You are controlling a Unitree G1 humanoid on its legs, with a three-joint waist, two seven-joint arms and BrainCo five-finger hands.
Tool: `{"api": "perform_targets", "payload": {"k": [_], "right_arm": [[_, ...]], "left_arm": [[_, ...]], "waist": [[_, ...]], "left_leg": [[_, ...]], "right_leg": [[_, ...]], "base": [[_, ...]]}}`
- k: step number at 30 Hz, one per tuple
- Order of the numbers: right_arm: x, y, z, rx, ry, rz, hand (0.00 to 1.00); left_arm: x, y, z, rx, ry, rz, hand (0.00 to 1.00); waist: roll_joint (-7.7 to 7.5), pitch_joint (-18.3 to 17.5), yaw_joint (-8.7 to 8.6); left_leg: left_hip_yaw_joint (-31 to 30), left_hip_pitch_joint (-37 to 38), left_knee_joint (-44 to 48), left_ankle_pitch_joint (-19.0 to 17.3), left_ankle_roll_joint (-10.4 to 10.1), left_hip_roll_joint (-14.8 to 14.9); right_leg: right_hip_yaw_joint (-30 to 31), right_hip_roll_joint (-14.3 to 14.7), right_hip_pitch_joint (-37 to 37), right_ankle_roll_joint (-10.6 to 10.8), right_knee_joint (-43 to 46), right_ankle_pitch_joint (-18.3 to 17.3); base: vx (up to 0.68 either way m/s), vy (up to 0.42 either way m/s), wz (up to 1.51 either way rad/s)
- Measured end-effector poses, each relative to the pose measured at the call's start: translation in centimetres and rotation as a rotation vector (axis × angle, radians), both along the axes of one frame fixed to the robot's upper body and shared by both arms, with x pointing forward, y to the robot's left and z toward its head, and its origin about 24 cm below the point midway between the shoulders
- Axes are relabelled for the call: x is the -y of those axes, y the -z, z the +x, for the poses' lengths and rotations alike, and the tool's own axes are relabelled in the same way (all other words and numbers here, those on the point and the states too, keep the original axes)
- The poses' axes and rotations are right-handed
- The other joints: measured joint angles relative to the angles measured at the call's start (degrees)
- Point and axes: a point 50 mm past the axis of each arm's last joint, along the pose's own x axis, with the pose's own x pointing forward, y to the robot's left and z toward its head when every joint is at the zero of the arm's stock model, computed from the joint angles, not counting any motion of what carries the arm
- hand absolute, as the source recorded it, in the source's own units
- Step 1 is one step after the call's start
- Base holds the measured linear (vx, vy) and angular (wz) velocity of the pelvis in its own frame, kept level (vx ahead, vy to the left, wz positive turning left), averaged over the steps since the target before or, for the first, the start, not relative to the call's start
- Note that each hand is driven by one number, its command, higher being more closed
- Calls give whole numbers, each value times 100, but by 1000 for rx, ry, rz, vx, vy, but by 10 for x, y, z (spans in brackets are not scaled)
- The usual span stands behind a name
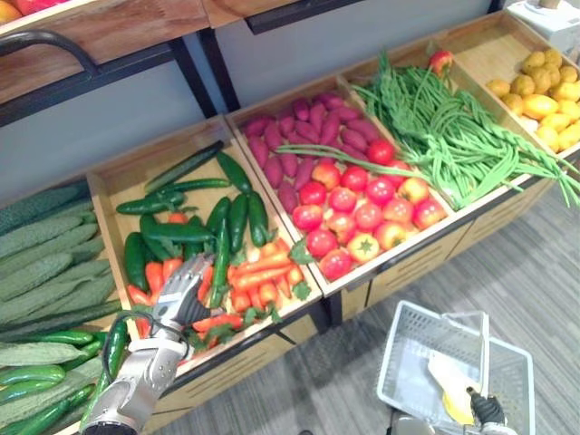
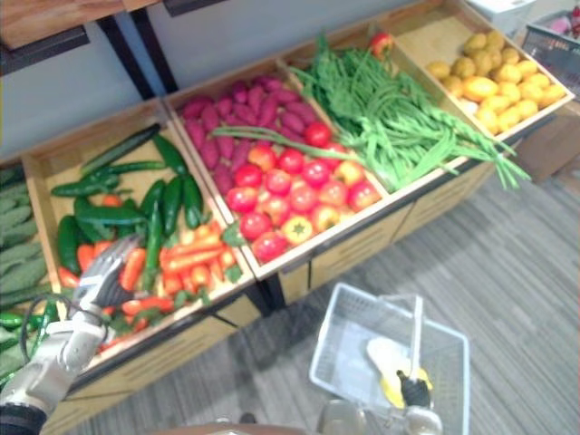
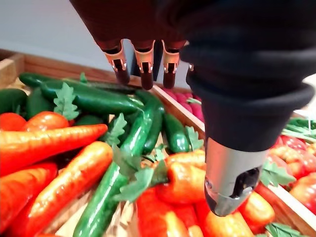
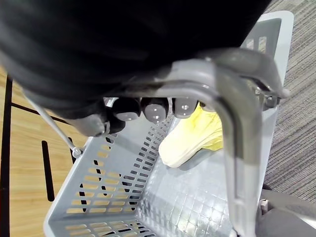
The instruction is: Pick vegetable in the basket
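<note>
1. The left hand (image 1: 184, 294) hovers over the bin of carrots (image 1: 258, 272) and cucumbers (image 1: 172, 231) on the wooden bench (image 1: 426, 258). Its fingers (image 3: 146, 64) are straight and released, grasping nothing.
2. In the left wrist view its dark fingertips stand just above a long cucumber, and the thumb (image 3: 232, 182) stands over the carrots (leafy green tops and all).
3. The vegetables of that bin all lie in the bin, carrots towards the front and cucumbers behind them.
4. The right hand (image 4: 155, 109) is clenched round the grey handle (image 4: 234, 138) of the basket (image 1: 399, 349). The basket is in front of the bench, well apart from the left hand.
5. One pale yellow thing (image 4: 195, 136) lies in the basket near the handle (I cannot tell what it is).
6. The next bin to the right holds purple sweet potatoes (image 1: 308, 131) at the back and tomatoes (image 1: 362, 208) at the front.
7. Further right lies a heap of green beans (image 1: 453, 127), some of them trailing over the front edge, and beyond them a bin of yellow fruit (image 1: 544, 95).
8. To the left of the carrot bin lie ridged green gourds (image 1: 45, 263).
</note>
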Motion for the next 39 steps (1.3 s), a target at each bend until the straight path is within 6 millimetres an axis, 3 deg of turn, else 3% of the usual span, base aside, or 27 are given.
{"api": "perform_targets", "payload": {"k": [11, 33, 39], "right_arm": [[1, -2, 2, 12, -16, -12, 100], [2, -8, 14, 46, -47, -42, 100], [2, -9, 18, 54, -55, -45, 100]], "left_arm": [[5, 12, 2, -66, 21, 13, 0], [-5, -5, 37, 4, -74, 45, 0], [-4, -4, 37, 3, -69, 43, 0]], "waist": [[6, 58, 1], [0, 275, -10], [-31, 352, -6]], "left_leg": [[4, -100, 51, 3, -2, -17], [157, -359, 282, 9, -1, -109], [161, -402, 316, 9, -1, -113]], "right_leg": [[-1, -25, -71, 2, 18, 1], [226, -108, -346, 6, 21, 30], [247, -102, -398, 6, 22, 30]], "base": [[-17, -41, 0], [-14, -41, -5], [-30, -51, -1]]}}
